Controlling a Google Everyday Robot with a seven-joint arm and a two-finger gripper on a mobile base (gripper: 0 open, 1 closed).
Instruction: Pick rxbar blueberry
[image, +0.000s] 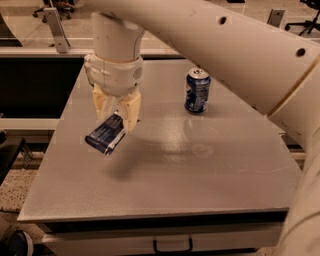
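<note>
- At the near edge, the front of the grey bench (165, 200) shows a dark drawer handle (172, 246) below its lip.
- Above the left half of the bench, the rxbar blueberry (105, 134) hangs in the air. It is a flat dark navy wrapper with pale print, tilted, with its lower end pointing down and left.
- A soft shadow (127, 167) lies on the bench surface below and a little to the right of the bar. The bar itself appears not to touch the surface.
- The gripper (120, 120) points downward just above the bar. Its cream jaws are closed narrowly on the bar's upper end, one on each side.
- The white cylindrical wrist (115, 70) sits straight above the jaws.
- Farther back and to the right, a blue soda can (197, 91) stands upright on the bench, well apart from the bar and the gripper.
- The thick white arm (225, 45) sweeps from the wrist across the top and down the right side.
- Beyond the far edge of the bench, a metal post (56, 27) stands on the floor at upper left.
</note>
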